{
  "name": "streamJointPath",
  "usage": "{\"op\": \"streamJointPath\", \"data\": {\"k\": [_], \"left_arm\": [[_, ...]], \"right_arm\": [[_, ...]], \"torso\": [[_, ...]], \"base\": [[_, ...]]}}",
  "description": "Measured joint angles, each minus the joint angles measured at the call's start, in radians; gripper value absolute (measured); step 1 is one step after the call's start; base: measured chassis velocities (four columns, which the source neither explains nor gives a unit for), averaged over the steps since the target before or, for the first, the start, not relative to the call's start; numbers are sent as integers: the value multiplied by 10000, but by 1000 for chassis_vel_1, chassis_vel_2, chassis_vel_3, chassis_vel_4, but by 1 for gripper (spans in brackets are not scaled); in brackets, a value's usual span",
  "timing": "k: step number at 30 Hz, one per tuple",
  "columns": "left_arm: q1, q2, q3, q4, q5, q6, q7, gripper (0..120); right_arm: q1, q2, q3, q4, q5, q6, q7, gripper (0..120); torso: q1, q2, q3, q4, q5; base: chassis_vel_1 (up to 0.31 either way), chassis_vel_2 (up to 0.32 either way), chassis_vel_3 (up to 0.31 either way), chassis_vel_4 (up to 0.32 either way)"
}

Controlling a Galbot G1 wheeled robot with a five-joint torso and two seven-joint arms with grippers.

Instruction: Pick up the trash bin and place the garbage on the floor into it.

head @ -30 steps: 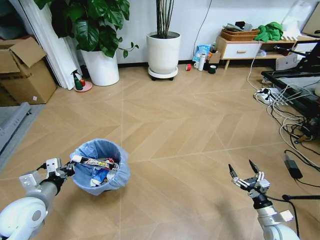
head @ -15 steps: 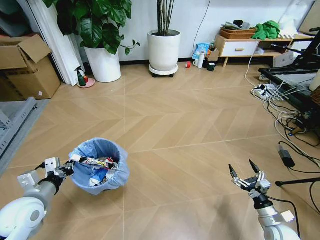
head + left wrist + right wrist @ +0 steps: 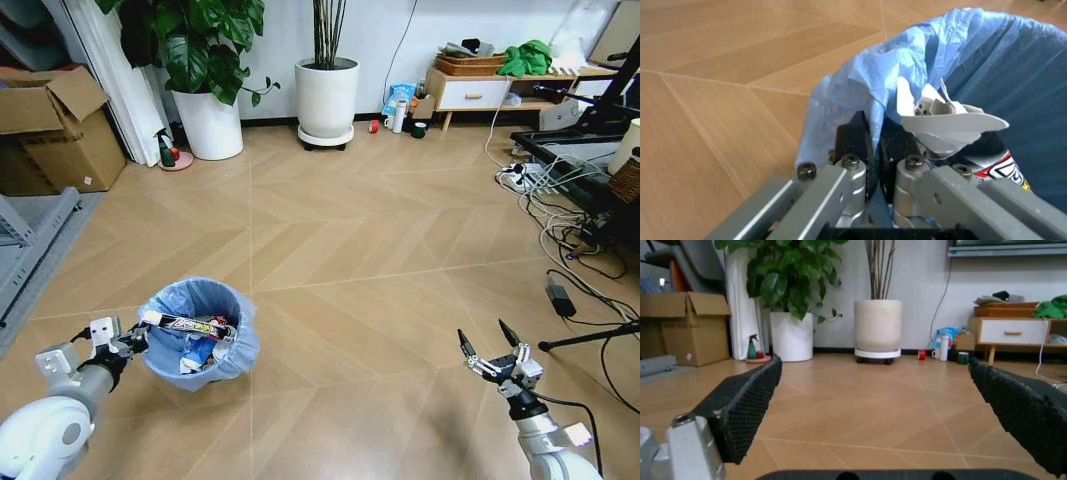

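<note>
While pinched between left gripper (image 3: 870, 150) fingers (image 3: 852, 137), trash bin (image 3: 200, 330) rim; right gripper (image 3: 494, 352) fingers spread wide.

The trash bin (image 3: 200, 335) is lined with thin, crinkled, glossy blue plastic. The floor (image 3: 380, 250) is laid in smooth, satin wood. Brushed metal is seen on the left gripper (image 3: 875, 150); textured black matt pads (image 3: 750, 405) are borne by the right gripper (image 3: 492, 345).

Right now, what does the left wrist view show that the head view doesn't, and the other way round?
Left wrist only: the left claw shut on the trash bin rim's blue bag, with torn white paper just inside.
Head only: the right claw open and empty above the floor, planters and cables farther off.
Both: bin, garbage, herringbone floor.
</note>
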Motion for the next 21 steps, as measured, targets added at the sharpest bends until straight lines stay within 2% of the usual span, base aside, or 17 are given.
{"op": "streamJointPath", "data": {"k": [3,10,11,14,21], "left_arm": [[-69,-29,99,115,25,0,-137,0],[-830,1,567,1293,43,7,-675,0],[-830,1,567,1293,43,7,-675,0],[-1547,201,790,2489,25,-64,-536,0],[-2146,224,885,3339,-40,-185,-235,0]], "right_arm": [[-18,13,42,-2,58,18,-106,100],[-119,31,183,24,132,66,-288,100],[-119,31,183,24,132,66,-288,100],[-233,64,223,90,135,69,-339,100],[-253,-1,98,146,134,58,-353,100]], "torso": [[1,0,1,0,-1],[1,-1,2,0,-5],[1,-1,2,0,-5],[2,0,1,-2,2],[2,0,2,0,1]], "base": [[-5,-5,0,22],[0,0,0,0],[0,0,0,0],[0,0,0,0],[0,0,0,0]]}}
